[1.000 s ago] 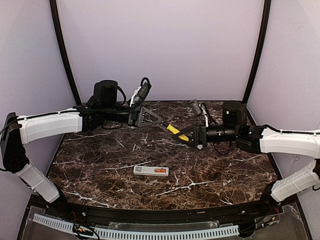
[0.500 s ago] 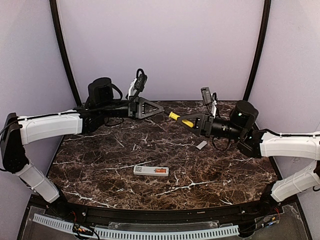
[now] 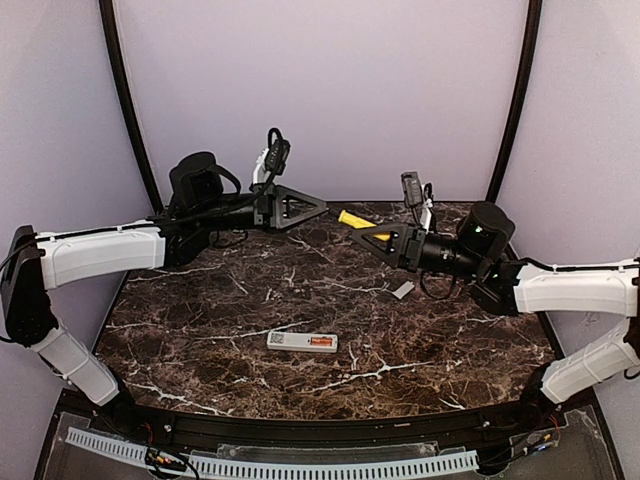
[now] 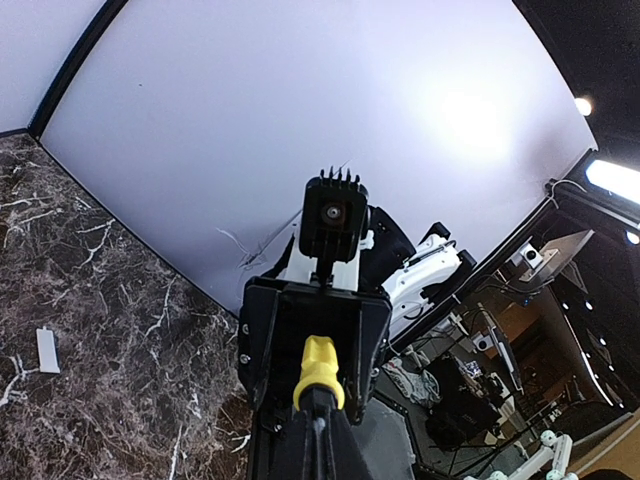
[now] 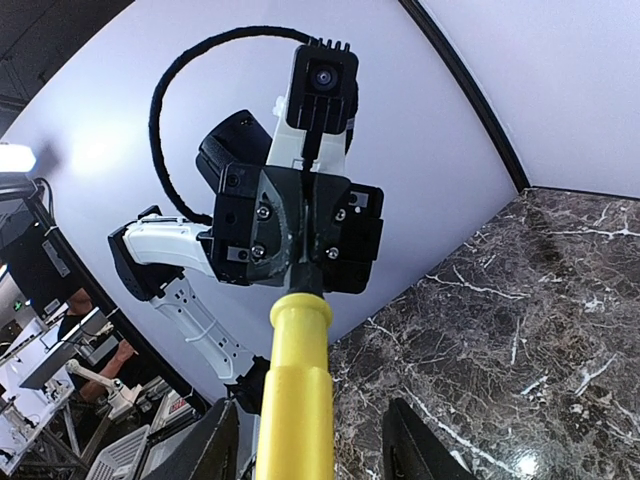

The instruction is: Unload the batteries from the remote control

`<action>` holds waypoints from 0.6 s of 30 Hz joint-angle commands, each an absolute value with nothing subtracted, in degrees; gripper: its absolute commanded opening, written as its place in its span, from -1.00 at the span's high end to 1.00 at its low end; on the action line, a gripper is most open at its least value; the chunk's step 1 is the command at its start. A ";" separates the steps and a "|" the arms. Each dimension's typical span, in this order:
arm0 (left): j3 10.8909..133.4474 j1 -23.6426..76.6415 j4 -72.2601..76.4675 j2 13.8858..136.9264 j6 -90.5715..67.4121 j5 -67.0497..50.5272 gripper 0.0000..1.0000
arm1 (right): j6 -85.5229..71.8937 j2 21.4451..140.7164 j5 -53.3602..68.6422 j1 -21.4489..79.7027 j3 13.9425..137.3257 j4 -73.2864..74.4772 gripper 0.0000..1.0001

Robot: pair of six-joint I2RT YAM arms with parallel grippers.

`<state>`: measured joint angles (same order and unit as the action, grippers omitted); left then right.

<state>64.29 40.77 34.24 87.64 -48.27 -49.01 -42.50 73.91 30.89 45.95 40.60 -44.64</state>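
Batteries [image 3: 321, 343] are seen as an orange-copper patch in the exposed bay of the remote control [image 3: 302, 341], toward its right end. How many are seated there cannot be made out. The remote control is laid flat on the tabletop [image 3: 200, 330], back side up, well below both claws and nearer the arm bases than either, roughly under the gap between them. It is touched by neither claw.

The left claw [image 3: 322, 210] is held high above the far part of the tabletop, pointed to the right. Its fingers [image 4: 297, 455] are closed tight, and the thin dark shaft of a screwdriver [image 3: 352, 219] is clamped between them. This is shown in the left wrist view, where the yellow handle is seen emerging just beyond the fingertips.

The right claw [image 3: 366, 233] is positioned facing the left claw, tip to tip and close to it. It is partly open, and the yellow handle is framed between its fingers [image 5: 412, 445]. In the right wrist view a gap is seen on each side of the handle, so nothing is gripped by this claw. The screwdriver is thus carried in the air by the left claw alone, with its handle end reaching into the right claw.

A small grey-white cover piece [image 3: 403, 290] is laid on the tabletop below the right claw, slightly toward that arm's wrist and well apart from the remote control.
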 commanded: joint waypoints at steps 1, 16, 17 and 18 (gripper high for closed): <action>63.48 40.94 35.53 87.63 -48.37 -49.91 0.99 | -41.87 74.08 30.82 46.57 42.21 -46.59 0.04; 61.83 40.93 35.33 87.14 -49.75 -49.28 0.99 | -40.28 74.20 30.57 46.59 43.83 -45.98 0.21; 61.77 40.95 35.33 87.16 -49.70 -49.17 0.99 | -40.28 74.33 30.71 46.59 43.94 -45.99 0.24; 61.72 40.95 35.33 87.16 -49.68 -49.11 0.99 | -40.33 74.37 30.75 46.58 44.01 -45.97 0.27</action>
